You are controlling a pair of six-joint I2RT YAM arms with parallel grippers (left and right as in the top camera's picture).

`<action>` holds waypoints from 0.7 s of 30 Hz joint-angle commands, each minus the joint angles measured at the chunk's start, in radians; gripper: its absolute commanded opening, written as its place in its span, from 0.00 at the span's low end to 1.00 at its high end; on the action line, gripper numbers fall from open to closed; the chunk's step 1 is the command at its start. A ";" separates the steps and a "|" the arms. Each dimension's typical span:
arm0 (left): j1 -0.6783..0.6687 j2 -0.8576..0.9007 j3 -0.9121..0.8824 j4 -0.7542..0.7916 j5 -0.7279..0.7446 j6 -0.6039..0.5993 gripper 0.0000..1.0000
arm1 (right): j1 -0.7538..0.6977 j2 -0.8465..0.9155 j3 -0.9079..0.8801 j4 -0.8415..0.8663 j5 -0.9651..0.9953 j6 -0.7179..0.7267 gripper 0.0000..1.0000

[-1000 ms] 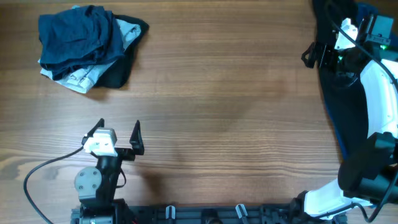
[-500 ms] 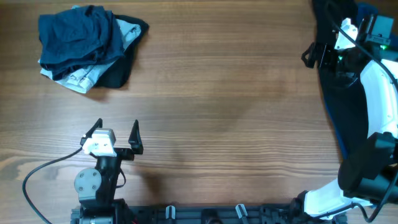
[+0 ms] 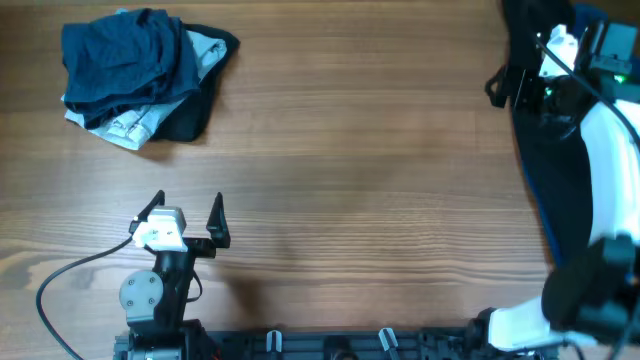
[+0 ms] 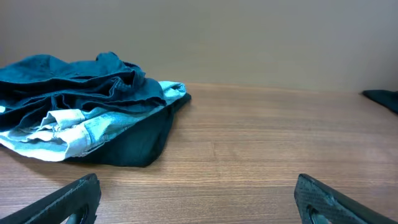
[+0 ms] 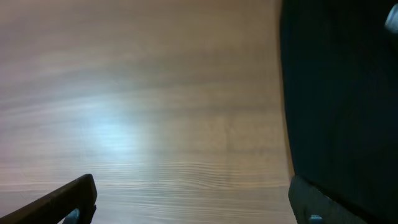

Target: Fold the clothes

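The clothes lie in two places. A crumpled pile [image 3: 140, 75] sits at the far left: dark navy shorts on top, light-blue denim and black fabric under them. The left wrist view shows this pile [image 4: 87, 118] well ahead of my left gripper [image 4: 196, 202]. That left gripper [image 3: 188, 215] stands open near the front edge, with only bare wood between its fingers. A dark navy garment [image 3: 550, 170] lies along the right edge. My right gripper [image 3: 503, 87] hovers open at its far end. In the right wrist view the right gripper [image 5: 196, 205] is empty, its right finger over the dark garment [image 5: 342, 93].
The wooden table [image 3: 360, 180] stretches between the pile and the right-hand garment. The right arm's white links [image 3: 605, 140] hang over the dark garment. A cable [image 3: 70, 275] loops by the left arm's base. The garment's tip [image 4: 382, 98] shows far right in the left wrist view.
The right arm's upper links have shifted slightly. The left arm and both heaps of clothes have stayed where they were.
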 commanded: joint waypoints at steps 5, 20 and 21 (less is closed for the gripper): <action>-0.005 -0.010 -0.009 0.004 -0.017 -0.013 1.00 | 0.205 -0.446 0.005 0.014 0.003 -0.006 1.00; -0.005 -0.010 -0.009 0.004 -0.017 -0.012 1.00 | 0.266 -1.359 -1.128 0.937 0.048 -0.039 1.00; -0.005 -0.010 -0.009 0.004 -0.017 -0.013 1.00 | 0.266 -1.389 -1.179 0.952 0.064 -0.012 1.00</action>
